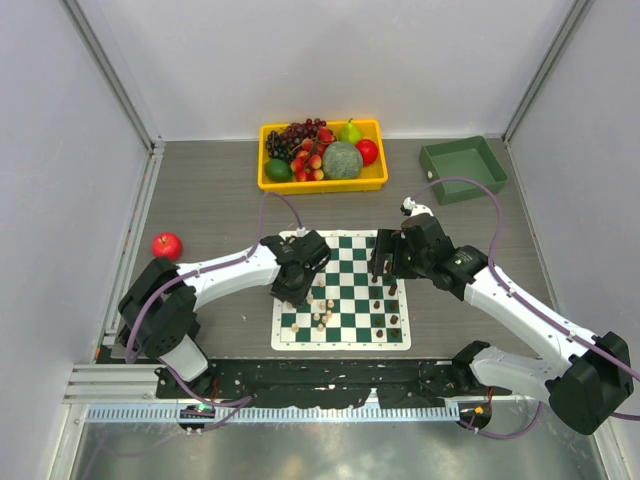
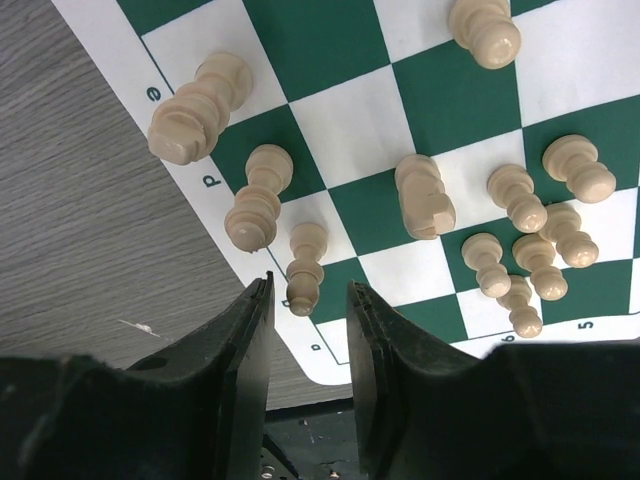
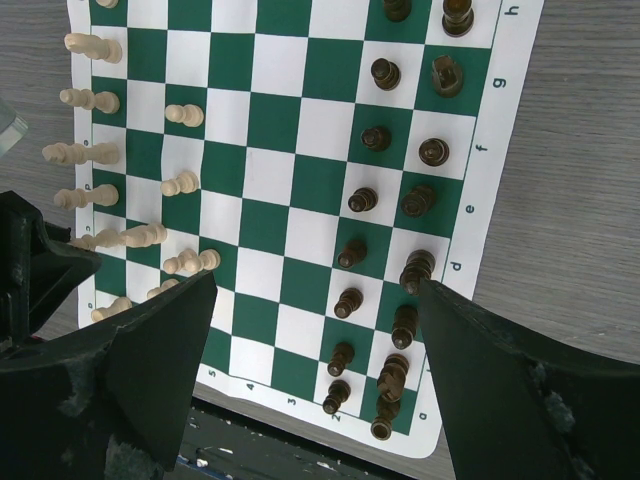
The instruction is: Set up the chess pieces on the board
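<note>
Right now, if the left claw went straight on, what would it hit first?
Likely the cream chess piece right in front of the left claw, though depth is unclear.

Overhead plus wrist close-ups of board (image 1: 350,262)

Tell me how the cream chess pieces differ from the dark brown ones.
The cream chess pieces are pale; the dark brown chess pieces almost black. Cream pieces sit along one side of the green checked board, brown pieces along the opposite side. Brown pieces form two tidy rows; cream pieces bunch unevenly. Both are small.
</note>
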Tool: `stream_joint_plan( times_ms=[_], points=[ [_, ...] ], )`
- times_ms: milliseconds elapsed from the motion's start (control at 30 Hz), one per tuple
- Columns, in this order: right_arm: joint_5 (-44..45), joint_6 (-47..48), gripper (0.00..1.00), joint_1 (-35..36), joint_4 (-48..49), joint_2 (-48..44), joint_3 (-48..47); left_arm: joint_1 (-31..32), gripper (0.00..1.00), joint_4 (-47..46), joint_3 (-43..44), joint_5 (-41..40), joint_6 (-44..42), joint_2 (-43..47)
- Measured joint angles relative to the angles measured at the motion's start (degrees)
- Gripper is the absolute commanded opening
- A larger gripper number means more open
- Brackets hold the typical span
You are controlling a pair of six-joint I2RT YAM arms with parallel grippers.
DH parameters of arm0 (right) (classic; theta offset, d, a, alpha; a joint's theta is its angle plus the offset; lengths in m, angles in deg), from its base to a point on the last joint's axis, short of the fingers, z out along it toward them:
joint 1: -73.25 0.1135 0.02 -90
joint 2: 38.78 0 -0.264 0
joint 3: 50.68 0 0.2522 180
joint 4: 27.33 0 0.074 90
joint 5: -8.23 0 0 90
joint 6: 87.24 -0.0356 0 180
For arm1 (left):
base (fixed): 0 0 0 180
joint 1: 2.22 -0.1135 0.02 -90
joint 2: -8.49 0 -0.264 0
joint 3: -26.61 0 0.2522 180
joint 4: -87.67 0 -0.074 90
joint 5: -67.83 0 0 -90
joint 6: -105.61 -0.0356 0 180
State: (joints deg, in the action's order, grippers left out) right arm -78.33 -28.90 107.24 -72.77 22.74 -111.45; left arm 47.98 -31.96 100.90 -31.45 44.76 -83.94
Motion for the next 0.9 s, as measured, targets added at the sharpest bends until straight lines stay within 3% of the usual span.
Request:
stream_joint_plan(
  times_ms=[400, 633, 900],
  points=[
    [0.0, 0.0, 0.89, 0.0, 0.0, 0.0, 0.0, 0.1, 0.5, 0.8, 0.0, -0.3, 0.7, 6.6],
    [0.0, 0.0, 0.88, 0.0, 0.0, -0.2, 0.2, 1.4, 0.49, 0.0, -2.3, 0.9, 2.6, 12.8],
    [0.0, 0.0, 0.89, 0.0, 0.0, -0.5, 0.4, 4.6, 0.48, -1.0, -4.1, 2.3, 5.1, 11.8]
  ],
)
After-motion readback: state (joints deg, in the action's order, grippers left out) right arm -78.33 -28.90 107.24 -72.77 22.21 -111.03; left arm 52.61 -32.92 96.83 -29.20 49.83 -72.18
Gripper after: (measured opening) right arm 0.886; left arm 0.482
